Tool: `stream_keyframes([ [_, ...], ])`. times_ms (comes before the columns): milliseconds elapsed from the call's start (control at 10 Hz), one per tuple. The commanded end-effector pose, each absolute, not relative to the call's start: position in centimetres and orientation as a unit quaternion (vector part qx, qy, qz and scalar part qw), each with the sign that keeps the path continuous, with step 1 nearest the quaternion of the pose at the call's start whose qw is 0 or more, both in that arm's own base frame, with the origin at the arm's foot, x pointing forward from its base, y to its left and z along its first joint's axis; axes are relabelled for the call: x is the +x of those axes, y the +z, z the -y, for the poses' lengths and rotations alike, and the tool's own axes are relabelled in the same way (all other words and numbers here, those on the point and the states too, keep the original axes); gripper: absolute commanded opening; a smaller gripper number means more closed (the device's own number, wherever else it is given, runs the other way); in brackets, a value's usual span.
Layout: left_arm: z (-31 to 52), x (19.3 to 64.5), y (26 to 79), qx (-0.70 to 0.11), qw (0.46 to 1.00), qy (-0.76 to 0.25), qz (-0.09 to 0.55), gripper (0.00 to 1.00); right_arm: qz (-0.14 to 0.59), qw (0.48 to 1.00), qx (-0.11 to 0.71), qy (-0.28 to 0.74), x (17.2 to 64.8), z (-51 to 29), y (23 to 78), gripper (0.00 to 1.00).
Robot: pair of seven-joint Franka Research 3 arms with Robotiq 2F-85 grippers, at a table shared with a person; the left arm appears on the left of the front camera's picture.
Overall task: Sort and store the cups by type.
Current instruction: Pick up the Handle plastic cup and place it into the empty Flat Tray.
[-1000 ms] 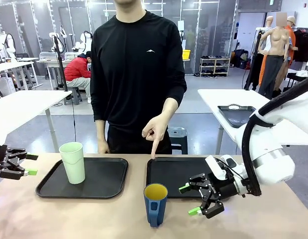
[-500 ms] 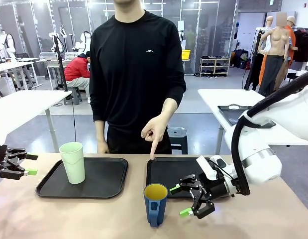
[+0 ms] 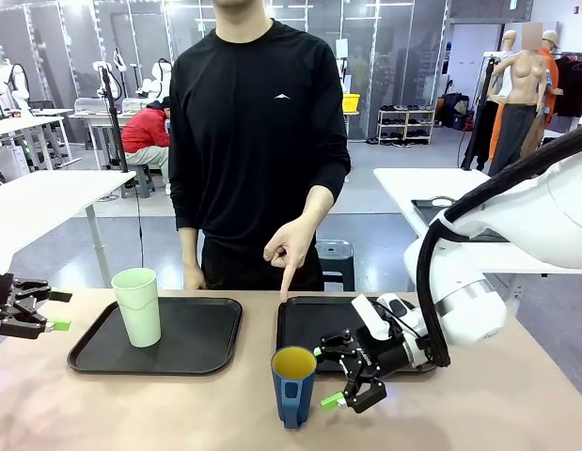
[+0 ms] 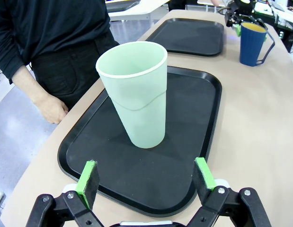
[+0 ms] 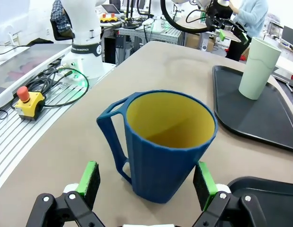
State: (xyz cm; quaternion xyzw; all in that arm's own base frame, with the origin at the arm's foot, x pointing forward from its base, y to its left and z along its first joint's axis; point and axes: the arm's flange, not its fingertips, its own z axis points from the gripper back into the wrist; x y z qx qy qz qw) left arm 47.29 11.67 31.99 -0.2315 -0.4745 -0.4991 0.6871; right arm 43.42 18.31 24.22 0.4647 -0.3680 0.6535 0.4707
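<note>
Front: blue mug (image 3: 293, 385) upright on bare worktop (image 3: 178, 413), just ahead of right tray (image 3: 328, 324). Right claw (image 3: 335, 379) spread wide, level with mug, just beside it, not touching. Green tumbler (image 3: 138, 306) upright on left tray (image 3: 196, 336). Left claw (image 3: 48, 311) spread, empty, at worktop's left edge. Person's hand (image 3: 292, 249) pointing down at right tray's far rim.

Left wrist: left claw (image 4: 146, 177) gaping, tumbler (image 4: 136, 93) standing ahead on tray (image 4: 203, 94), apart from pads.

Right wrist: right claw (image 5: 147, 180) spread, mug (image 5: 166, 142) close ahead between the pads, handle towards left pad; contact not discernible.
</note>
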Motion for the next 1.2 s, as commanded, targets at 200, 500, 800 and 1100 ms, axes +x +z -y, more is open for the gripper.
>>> stream_keyframes([
  [200, -11.7, 47.4, 31.9, -0.232, 0.681, -0.5, 0.482, 1.0, 0.369, 0.467, 0.466, 0.655, 44.1, -20.6, 23.7, 1.0],
  [500, -11.7, 47.4, 31.9, -0.232, 0.681, -0.5, 0.482, 1.0, 0.369, 0.468, 0.468, 0.653, 44.6, -21.4, 23.4, 1.0],
  [800, -11.7, 47.4, 31.9, -0.232, 0.681, -0.5, 0.482, 1.0, 0.373, 0.462, 0.478, 0.647, 45.2, -22.1, 22.9, 1.0],
  [1100, -11.7, 47.4, 31.9, -0.232, 0.681, -0.5, 0.482, 1.0, 0.377, 0.454, 0.487, 0.644, 45.7, -22.8, 22.6, 1.0],
])
